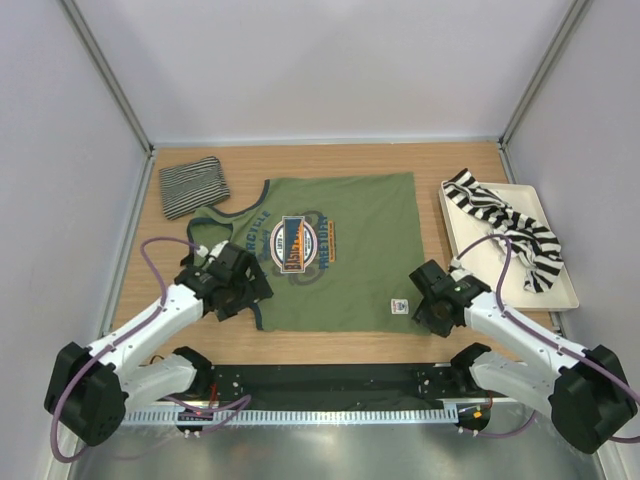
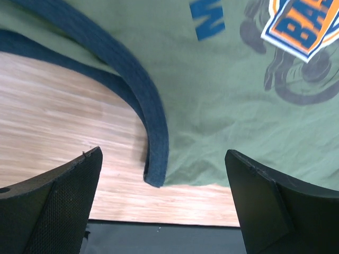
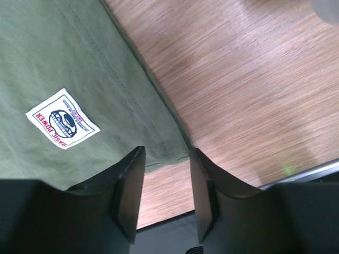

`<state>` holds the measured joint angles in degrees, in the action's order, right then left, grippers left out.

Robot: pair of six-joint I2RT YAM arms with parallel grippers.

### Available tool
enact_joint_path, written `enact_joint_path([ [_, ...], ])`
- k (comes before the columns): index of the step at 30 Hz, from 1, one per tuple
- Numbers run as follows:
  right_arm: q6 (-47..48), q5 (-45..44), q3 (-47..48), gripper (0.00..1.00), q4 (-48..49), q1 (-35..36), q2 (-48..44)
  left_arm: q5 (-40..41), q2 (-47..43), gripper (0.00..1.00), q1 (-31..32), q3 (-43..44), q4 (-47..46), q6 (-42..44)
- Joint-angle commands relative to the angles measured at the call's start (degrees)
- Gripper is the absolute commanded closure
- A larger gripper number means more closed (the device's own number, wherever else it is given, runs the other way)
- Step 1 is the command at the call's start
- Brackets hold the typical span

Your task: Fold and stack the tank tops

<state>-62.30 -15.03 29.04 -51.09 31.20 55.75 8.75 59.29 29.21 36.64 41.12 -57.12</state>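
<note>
The green top (image 1: pixel 340 250) lies flat on the bench (image 1: pixel 330 160), left fingers (image 2: pixel 58 201) spread wide over its near left corner, right fingers (image 3: pixel 130 196) half apart astride its near right corner, the pinstriped top (image 1: pixel 193 186) folded far left, the broad-striped top (image 1: pixel 510 225) crumpled on the tray (image 1: pixel 562 291).

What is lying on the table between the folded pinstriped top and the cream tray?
The green tank top, spread flat, print up; the top view shows it.
</note>
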Motion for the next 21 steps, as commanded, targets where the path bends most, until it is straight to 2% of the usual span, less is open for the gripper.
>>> enact_joint_path([
  [1, -3.2, -0.9, -0.1, 0.56, 0.3, 0.5, 0.9, 1.8, 1.3, 0.03, 3.8, 0.3, 1.1, -4.0],
  [3, -3.7, -0.5, 0.0, 0.6, 0.3, 0.5, 1.6, 1.0, 2.1, 0.05, 5.4, -0.3, 1.0, -4.6],
  [6, -4.1, 0.0, -0.3, 0.78, 0.4, 0.6, 1.7, -0.1, 2.8, 0.09, 6.7, -1.0, 0.7, -5.5],
  [7, -4.1, -0.2, -0.2, 0.88, 0.3, 0.6, 1.6, -0.3, 2.9, 0.11, 6.9, -1.4, 0.7, -5.6],
  [10, -4.2, -1.3, 2.1, 0.97, -1.5, 0.6, 1.2, -1.4, 2.9, 0.18, 7.6, -1.9, 0.7, -5.9],
  [18, -3.3, -4.0, 6.7, 0.99, -3.2, 0.5, 1.5, -3.4, 2.1, 0.31, 9.3, -4.4, 0.7, -6.9],
  [19, -3.3, -4.1, 6.9, 0.99, -3.1, 0.6, 1.8, -3.7, 2.1, 0.36, 9.5, -4.6, 1.0, -7.0],
  [21, -3.1, -4.0, 6.8, 0.99, -2.4, 0.6, 2.3, -4.1, 2.1, 0.39, 10.3, -4.9, 1.1, -7.8],
])
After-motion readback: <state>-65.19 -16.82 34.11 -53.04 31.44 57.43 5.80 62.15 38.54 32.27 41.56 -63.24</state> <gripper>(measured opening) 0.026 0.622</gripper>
